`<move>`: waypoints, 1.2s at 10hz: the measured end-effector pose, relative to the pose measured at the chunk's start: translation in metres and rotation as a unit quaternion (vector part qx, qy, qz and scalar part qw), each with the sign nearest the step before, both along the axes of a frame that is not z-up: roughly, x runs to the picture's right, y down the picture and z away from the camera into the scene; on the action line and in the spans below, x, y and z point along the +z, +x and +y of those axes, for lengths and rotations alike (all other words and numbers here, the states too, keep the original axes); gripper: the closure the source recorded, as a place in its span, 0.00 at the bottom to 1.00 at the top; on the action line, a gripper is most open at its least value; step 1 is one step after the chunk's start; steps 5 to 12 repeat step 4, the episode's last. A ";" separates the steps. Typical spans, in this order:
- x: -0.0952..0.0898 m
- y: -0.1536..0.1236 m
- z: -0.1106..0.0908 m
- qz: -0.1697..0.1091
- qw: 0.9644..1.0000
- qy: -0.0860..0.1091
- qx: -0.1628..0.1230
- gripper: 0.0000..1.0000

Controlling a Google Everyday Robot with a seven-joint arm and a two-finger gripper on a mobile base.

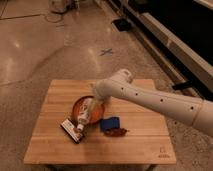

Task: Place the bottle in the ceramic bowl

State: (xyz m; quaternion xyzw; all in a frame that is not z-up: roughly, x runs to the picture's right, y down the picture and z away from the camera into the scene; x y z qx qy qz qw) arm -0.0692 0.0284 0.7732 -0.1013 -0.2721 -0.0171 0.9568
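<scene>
Jaw state impossible to tell. Gripper (94, 101) hovered over far side of ceramic bowl (78, 104). Bottle (84, 114) lay tilted across bowl's near rim, cap toward near edge. Placement seemingly near done; bottle perhaps released, with only retreat left.

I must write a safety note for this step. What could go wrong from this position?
1. The bottle lies tilted across the near rim of the ceramic bowl, its lower end outside toward the dark box. It may slide out onto the table.
2. The gripper is just over the bowl's far side. Pulling away could nudge the bottle or bowl.
3. A falling bottle could hit the blue packet.
</scene>
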 end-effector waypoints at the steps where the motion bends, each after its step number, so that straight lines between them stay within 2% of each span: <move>1: -0.003 0.015 -0.001 0.005 1.000 0.000 0.010 0.20; 3: -0.009 0.031 -0.002 0.006 1.000 -0.004 0.023 0.20; 12: -0.009 0.030 -0.003 0.005 1.000 -0.003 0.023 0.20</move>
